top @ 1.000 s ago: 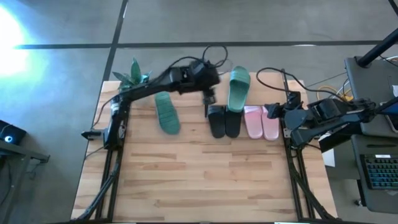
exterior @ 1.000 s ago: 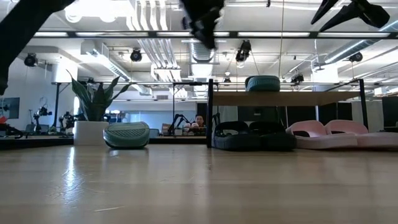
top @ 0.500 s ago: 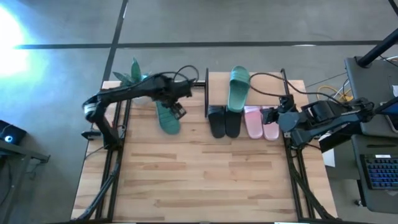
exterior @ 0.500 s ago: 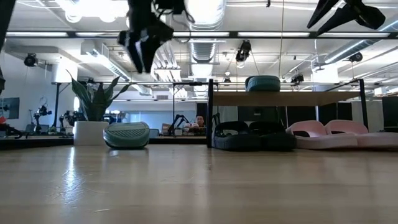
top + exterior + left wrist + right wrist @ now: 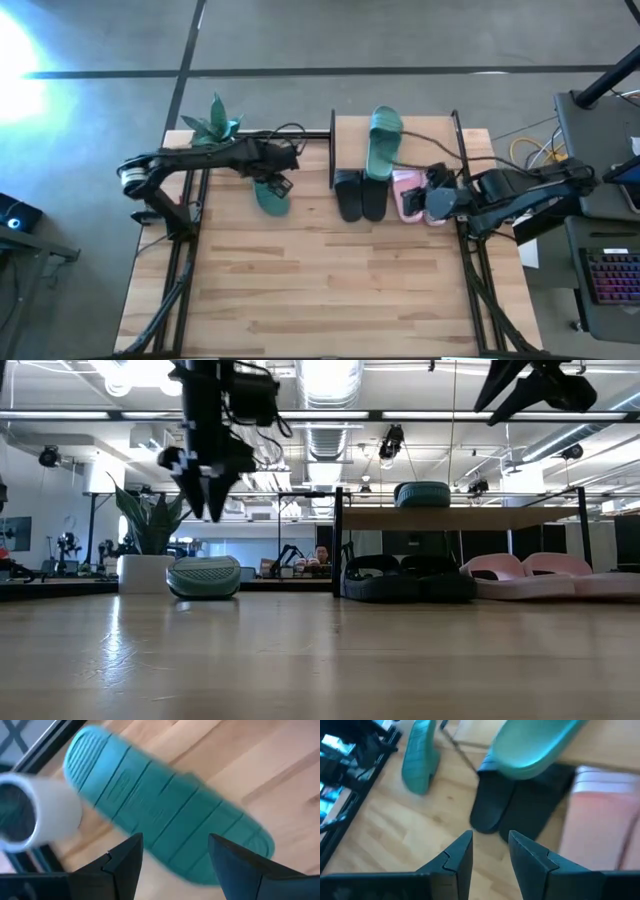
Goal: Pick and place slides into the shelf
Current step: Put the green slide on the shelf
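Observation:
One teal slide lies ribbed sole up on the table, left of the shelf. My left gripper hangs open just above it, fingers pointing down on either side of its middle, clear of it in the low view. A second teal slide rests on the shelf's top board. The black pair and the pink pair sit side by side under that board. My right gripper hovers open and empty above the pink pair, pointing slantwise down.
A potted plant in a white pot stands at the table's far left corner, close behind the loose teal slide. Cables run over the shelf's right half. Bare wooden tabletop stretches toward the near edge.
My left gripper has swung from the shelf's left post toward the table's left, come down over the loose teal slide, and rolled about its own axis, staying open. My right gripper has edged toward the pink pair and tipped further down.

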`<control>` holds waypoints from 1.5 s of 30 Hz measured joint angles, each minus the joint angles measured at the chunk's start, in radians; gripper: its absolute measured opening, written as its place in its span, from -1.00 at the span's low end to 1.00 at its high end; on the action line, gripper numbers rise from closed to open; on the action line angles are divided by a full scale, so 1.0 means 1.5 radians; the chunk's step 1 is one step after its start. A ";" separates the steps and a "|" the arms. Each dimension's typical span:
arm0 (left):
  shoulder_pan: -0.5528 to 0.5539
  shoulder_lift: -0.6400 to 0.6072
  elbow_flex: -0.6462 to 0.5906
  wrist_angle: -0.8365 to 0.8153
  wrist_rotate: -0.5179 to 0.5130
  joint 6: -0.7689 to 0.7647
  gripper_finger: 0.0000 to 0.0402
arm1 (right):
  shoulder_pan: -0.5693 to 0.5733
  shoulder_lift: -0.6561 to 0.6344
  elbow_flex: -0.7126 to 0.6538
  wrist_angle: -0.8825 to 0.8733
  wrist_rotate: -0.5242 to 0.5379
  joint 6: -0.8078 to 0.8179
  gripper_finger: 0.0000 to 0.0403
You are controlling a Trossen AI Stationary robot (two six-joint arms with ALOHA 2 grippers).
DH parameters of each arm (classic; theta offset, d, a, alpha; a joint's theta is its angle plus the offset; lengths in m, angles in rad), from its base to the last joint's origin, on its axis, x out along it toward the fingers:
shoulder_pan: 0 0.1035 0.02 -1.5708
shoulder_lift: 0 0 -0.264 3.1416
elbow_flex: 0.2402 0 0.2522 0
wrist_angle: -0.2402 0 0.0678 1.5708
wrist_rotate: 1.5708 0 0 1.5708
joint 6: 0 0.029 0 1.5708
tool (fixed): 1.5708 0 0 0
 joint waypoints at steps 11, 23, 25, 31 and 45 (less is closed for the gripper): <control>-0.032 -0.253 -0.239 0.107 0.102 -0.278 0.04 | -0.060 0.085 0.000 0.200 -0.151 -0.159 -0.41; -0.032 -0.386 -0.452 0.381 0.034 -0.404 0.04 | -0.168 0.234 0.000 0.411 -0.401 -0.254 -0.43; -0.030 -0.389 -0.459 0.420 0.015 -0.397 0.04 | -0.170 0.260 0.000 0.425 -0.414 -0.257 -0.44; -0.030 -0.339 -0.478 0.581 0.003 -0.301 0.04 | -0.173 0.302 0.001 0.433 -0.426 -0.260 -0.45; -0.109 -0.254 -0.474 0.313 0.014 -0.483 0.04 | -0.174 0.298 0.033 0.407 -0.418 -0.289 -0.46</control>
